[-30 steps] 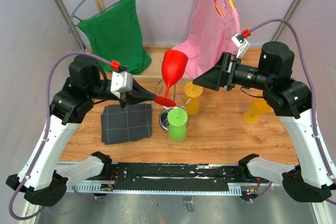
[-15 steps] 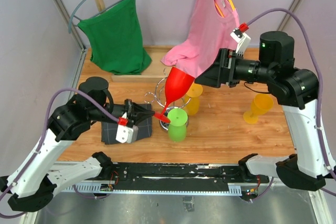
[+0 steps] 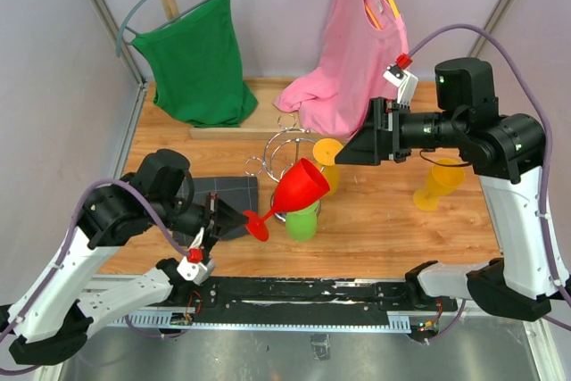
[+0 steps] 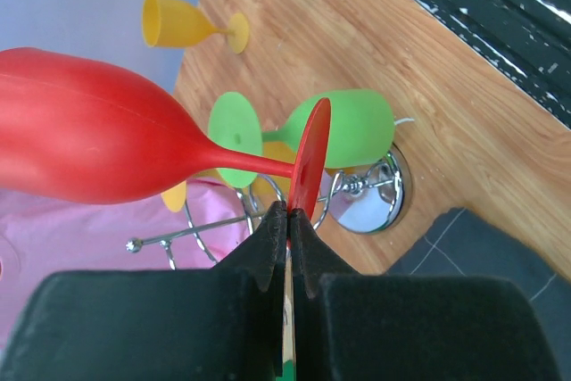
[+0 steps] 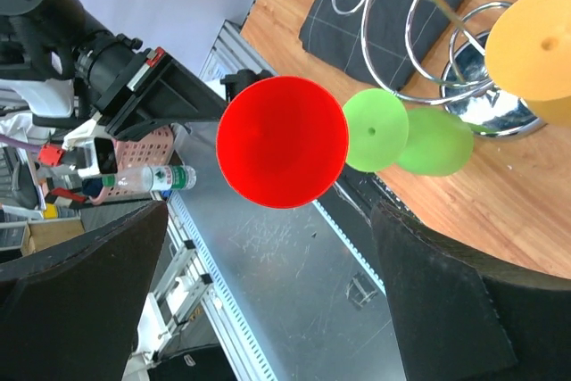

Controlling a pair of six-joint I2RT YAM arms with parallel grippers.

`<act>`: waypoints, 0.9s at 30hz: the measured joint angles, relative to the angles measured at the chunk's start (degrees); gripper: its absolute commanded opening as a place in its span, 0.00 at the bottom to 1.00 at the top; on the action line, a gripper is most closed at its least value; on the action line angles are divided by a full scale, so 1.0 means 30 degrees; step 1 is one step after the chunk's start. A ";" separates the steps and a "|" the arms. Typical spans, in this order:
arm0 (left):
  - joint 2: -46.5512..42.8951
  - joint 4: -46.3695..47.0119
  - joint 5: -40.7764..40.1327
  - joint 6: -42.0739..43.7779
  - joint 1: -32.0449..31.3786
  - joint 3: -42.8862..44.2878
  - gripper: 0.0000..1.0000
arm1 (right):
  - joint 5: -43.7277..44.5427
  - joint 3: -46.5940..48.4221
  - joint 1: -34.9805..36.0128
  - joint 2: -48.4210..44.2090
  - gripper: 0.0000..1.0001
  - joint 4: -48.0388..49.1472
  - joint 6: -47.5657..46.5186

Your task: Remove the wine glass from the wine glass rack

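**Wine glass (image 3: 299, 188) clear of wine glass rack (image 3: 290, 136)**

Your left hand (image 3: 234, 219) is clenched on the red glass's foot. The glass juts out tilted ahead of its fingers, bowl toward the rack just beyond. Your right hand (image 3: 346, 149) hangs released above the desk (image 3: 375, 220).

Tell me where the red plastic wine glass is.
Top view, centre: the red wine glass is tilted, its foot pinched by the left gripper, just in front of the chrome wire rack.

– Were there any words or numbers to read?
– No, none could be read. A bottle (image 5: 143, 181) had a green label (image 5: 166, 176), but the writing on it was too small to tell.
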 measured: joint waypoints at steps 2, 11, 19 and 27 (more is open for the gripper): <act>-0.0160 -0.0648 -0.0036 0.1195 -0.0007 -0.0211 0.00 | -0.0197 -0.0117 0.0087 -0.0160 0.96 -0.0175 -0.0058; 0.0481 -0.1668 -0.0160 0.4007 -0.0029 -0.0248 0.00 | 0.0066 -0.1137 0.2390 0.0044 0.95 -0.0248 -0.0029; 0.1151 -0.1698 -0.0408 0.4255 -0.0044 -0.0240 0.00 | 0.0874 -0.2208 0.4838 0.0882 0.94 0.1268 0.0692; 0.1355 -0.1727 -0.0583 0.4218 -0.0044 0.0109 0.00 | 0.1727 -0.5340 0.6921 0.0969 0.79 0.3643 0.1596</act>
